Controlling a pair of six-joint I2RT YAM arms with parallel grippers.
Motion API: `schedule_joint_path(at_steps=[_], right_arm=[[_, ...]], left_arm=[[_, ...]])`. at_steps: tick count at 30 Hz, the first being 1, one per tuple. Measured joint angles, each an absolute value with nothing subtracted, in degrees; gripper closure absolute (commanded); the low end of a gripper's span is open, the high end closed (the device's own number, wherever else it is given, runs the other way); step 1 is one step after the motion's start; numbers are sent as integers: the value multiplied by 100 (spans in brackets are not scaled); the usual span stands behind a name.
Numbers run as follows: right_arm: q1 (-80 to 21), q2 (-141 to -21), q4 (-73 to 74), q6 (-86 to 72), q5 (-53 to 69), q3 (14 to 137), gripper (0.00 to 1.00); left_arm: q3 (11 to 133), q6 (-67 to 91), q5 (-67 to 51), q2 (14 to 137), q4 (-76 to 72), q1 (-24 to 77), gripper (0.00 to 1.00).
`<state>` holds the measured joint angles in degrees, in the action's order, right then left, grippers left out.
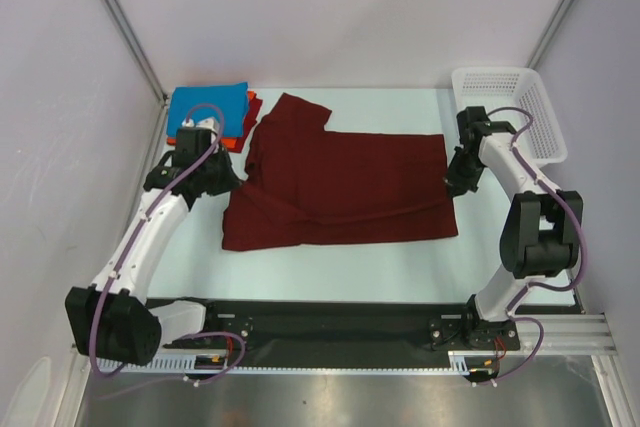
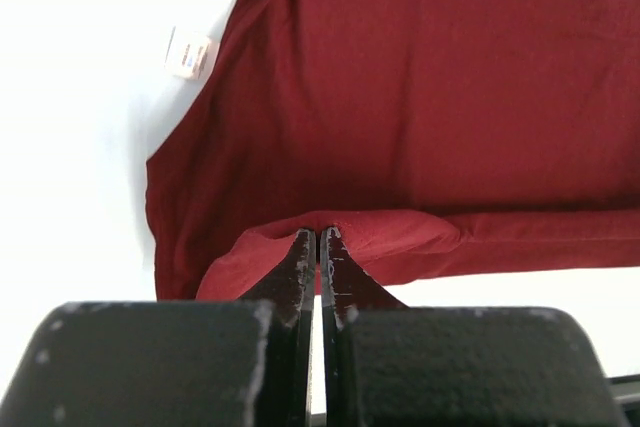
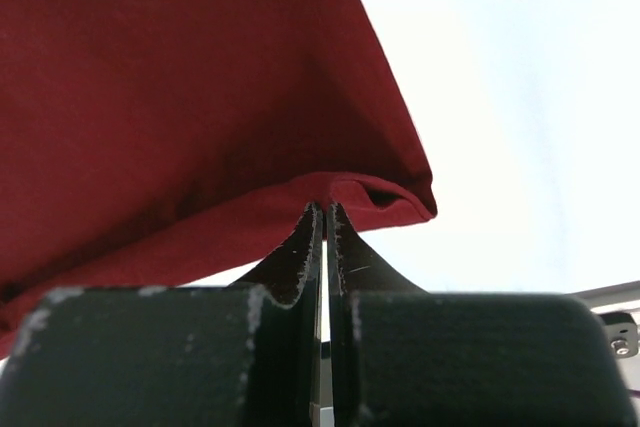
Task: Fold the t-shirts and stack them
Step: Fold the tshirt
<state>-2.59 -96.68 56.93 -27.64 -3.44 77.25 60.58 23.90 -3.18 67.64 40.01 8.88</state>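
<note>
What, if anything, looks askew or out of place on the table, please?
The maroon t-shirt lies unevenly: its left side is bunched into wrinkles, with one sleeve sticking out toward the far edge. Nothing looks spilled or damaged.

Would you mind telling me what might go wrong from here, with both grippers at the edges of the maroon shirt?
1. The left gripper and right gripper each pinch only a thin edge of the maroon shirt, so it may slip free when lifted.
2. The shirt's left side lies bunched, so a fold could come out uneven.
3. The folded blue shirt lies close beside the left gripper, and a swing might disturb it.
</note>
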Motion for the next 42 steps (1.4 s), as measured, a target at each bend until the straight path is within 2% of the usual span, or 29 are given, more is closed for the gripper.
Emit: schedule_joint_path(at_steps=[22,35,41,42], right_arm=[[-84,-10274,5406,-2580,-294,7738,100],[-93,-10571,5260,-2517,-250,7745,100],[-75,-10779,5175,-2517,-252,7870,100],[-71,-10829,5155,-2517,-252,7891,95]], left_arm=[[6901,1973,-478,8396,3503,888,100],[7096,1894,-486,8877,3498,888,100],[7242,1892,-473,9146,3500,888,95],[7282,1892,-473,9207,3500,888,92]])
